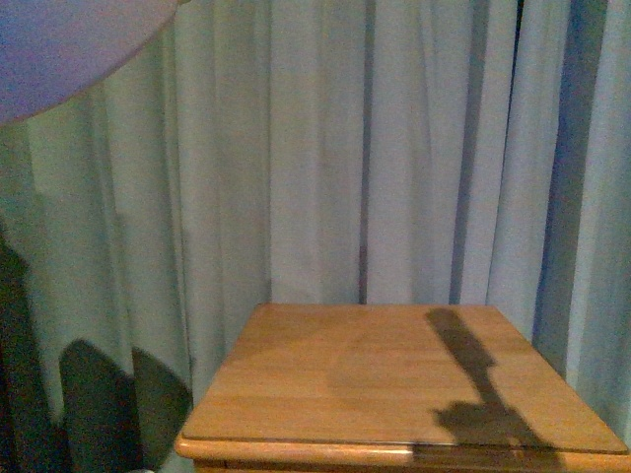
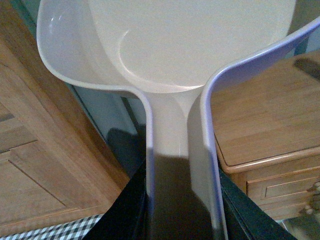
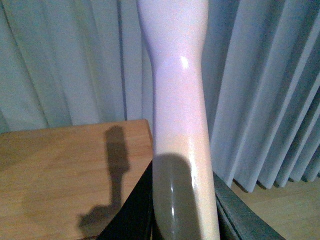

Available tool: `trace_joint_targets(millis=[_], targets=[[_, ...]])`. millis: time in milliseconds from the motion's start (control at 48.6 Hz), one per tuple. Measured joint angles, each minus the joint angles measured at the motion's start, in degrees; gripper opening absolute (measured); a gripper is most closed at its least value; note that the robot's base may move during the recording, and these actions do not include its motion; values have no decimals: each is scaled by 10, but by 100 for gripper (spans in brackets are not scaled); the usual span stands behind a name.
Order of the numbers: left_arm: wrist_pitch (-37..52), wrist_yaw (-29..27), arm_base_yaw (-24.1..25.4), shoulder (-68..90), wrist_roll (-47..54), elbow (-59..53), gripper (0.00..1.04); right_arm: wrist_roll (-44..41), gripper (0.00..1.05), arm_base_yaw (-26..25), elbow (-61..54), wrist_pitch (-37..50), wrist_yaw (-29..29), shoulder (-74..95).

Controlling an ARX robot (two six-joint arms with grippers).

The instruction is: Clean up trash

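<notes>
By the table (image 1: 394, 374), left claw (image 2: 182, 215) clamps the dustpan (image 2: 190, 45), right claw (image 3: 182, 215) a pale handle (image 3: 179, 100).

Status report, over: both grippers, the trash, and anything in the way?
Left gripper shut on dustpan. Right gripper shut on pale handle. Trash in no view; table top shows only a shadow. Nothing blocking seen.

A pale pink dustpan (image 2: 190, 45), lilac handle (image 3: 177, 125), honey-brown table (image 1: 394, 374), grey-blue curtain (image 1: 315, 148) and black-white checked cloth (image 2: 55, 231) show.

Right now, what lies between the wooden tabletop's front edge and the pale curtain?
Bare wood: the front view shows only a shadow across the light wooden tabletop, up to the pale pleated curtain.
</notes>
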Motion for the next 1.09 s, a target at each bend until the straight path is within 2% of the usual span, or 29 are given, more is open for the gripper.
trace_joint_targets(millis=[165, 720, 1091], targets=[[0, 0, 0, 0, 0, 0, 28, -2, 20, 14, -42, -5, 28, -56], [0, 0, 0, 0, 0, 0, 28, -12, 20, 25, -49, 0, 35, -67], [0, 0, 0, 0, 0, 0, 28, -28, 20, 48, -67, 17, 62, -79]])
